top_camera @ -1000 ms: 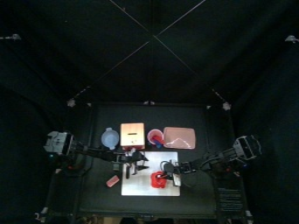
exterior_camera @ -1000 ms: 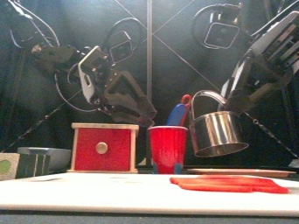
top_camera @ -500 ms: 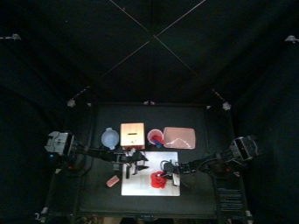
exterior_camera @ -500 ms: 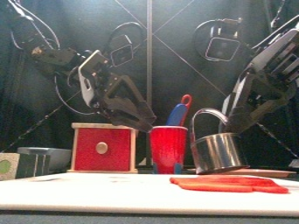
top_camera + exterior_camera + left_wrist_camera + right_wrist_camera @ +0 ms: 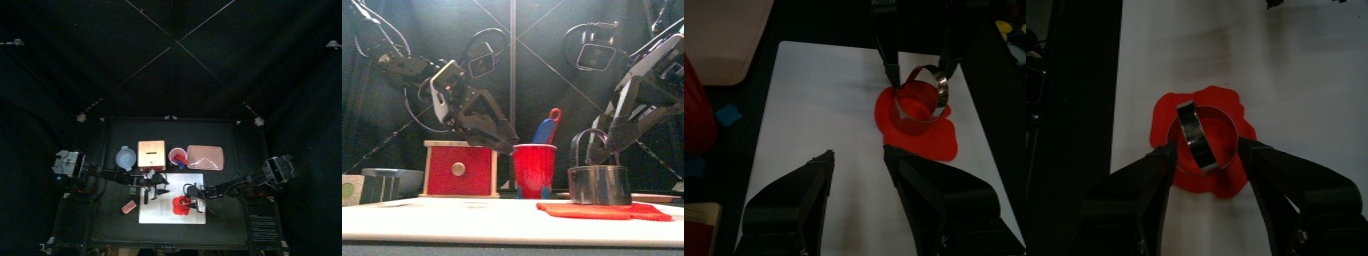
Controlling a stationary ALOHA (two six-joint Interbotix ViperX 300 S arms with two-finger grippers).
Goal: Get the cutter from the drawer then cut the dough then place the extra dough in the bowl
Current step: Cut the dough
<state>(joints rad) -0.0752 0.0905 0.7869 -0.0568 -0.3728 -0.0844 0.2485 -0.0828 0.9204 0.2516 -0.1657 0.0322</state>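
The white cutting board (image 5: 831,110) carries just the dough and cutter. Over its bare half the left end effector (image 5: 858,153) hangs empty, jaws apart. Over its other half the right end effector (image 5: 1205,147) is open around a flat metal handle. Below, flat on the board, lies the red dough (image 5: 647,211), that handle's cutter (image 5: 599,185) standing on it. Pressed crooked, I reckon, it cuts one side only, and the unpinned dough may drag.
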